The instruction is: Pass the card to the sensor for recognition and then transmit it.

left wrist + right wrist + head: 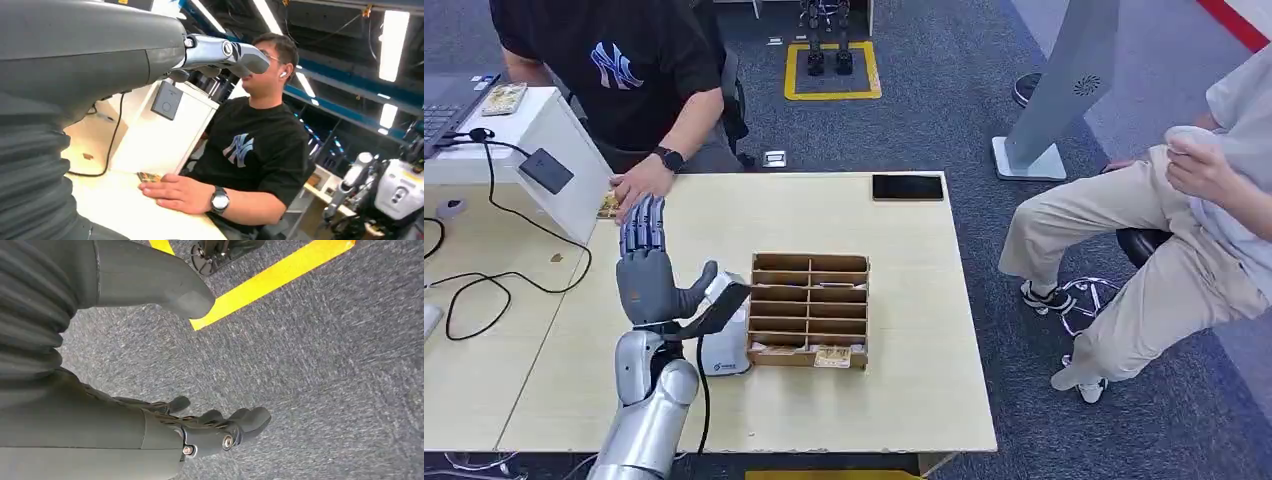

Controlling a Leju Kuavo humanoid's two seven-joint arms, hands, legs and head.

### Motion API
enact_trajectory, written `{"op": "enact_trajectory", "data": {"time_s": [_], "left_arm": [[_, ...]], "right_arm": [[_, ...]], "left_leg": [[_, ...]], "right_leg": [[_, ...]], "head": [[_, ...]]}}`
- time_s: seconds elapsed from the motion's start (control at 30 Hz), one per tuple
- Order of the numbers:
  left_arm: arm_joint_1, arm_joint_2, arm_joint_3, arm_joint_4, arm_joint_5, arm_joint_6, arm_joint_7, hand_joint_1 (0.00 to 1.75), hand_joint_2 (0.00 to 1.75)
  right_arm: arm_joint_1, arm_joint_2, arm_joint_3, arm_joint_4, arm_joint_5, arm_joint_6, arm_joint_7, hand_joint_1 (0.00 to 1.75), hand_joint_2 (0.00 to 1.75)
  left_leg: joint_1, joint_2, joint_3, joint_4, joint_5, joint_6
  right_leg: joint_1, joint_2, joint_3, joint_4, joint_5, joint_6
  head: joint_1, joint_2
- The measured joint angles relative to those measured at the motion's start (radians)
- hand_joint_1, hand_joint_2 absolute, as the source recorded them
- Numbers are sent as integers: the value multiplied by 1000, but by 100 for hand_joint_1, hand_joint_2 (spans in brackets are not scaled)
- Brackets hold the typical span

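Observation:
My left hand is raised over the table's left part with its fingers stretched flat and nothing in it. Its fingertips reach to just short of a person's hand. That hand rests on a yellowish card lying on the table by the white box. In the left wrist view the card pokes out from under the person's fingers. The dark grey sensor pad sits on the slanted face of the white box. My right hand hangs over grey carpet, fingers loosely apart and empty.
A wooden compartment rack with cards in its front row stands mid-table. A white device is beside my wrist. A black phone lies at the far edge, cables and a laptop at left. A second person sits at right.

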Motion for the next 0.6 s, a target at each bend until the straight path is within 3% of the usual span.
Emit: {"op": "enact_trajectory", "data": {"time_s": [0.17,0.4,0.43,0.5,0.53,0.6], "left_arm": [[49,-48,22,-81,128,0,-103,0,175],[99,-77,23,-164,262,0,-157,0,175],[107,-77,23,-175,309,0,-160,0,0],[129,-72,5,-196,417,0,-165,0,0],[148,-64,-14,-210,473,0,-171,0,175],[196,-45,-62,-251,593,-1,-207,0,175]], "right_arm": [[7,0,0,0,-5,-7,-1,0,175],[11,0,0,0,0,-19,0,0,175],[12,0,0,0,0,-21,0,0,175],[15,0,0,-2,0,-24,1,0,175],[17,0,0,-2,0,-26,1,0,175],[20,0,-2,-5,-8,-34,1,0,175]], "left_leg": [[0,0,0,0,0,0],[0,0,0,0,0,0],[0,0,0,0,0,0],[0,0,0,0,0,0],[0,0,0,0,0,0],[0,1,0,0,-1,0]], "right_leg": [[0,0,0,0,0,0],[0,0,0,0,0,0],[0,0,0,0,0,0],[0,0,0,0,0,0],[0,0,0,0,0,0],[0,1,0,0,0,0]], "head": [[0,0],[0,0],[0,0],[0,0],[0,0],[0,0]]}}
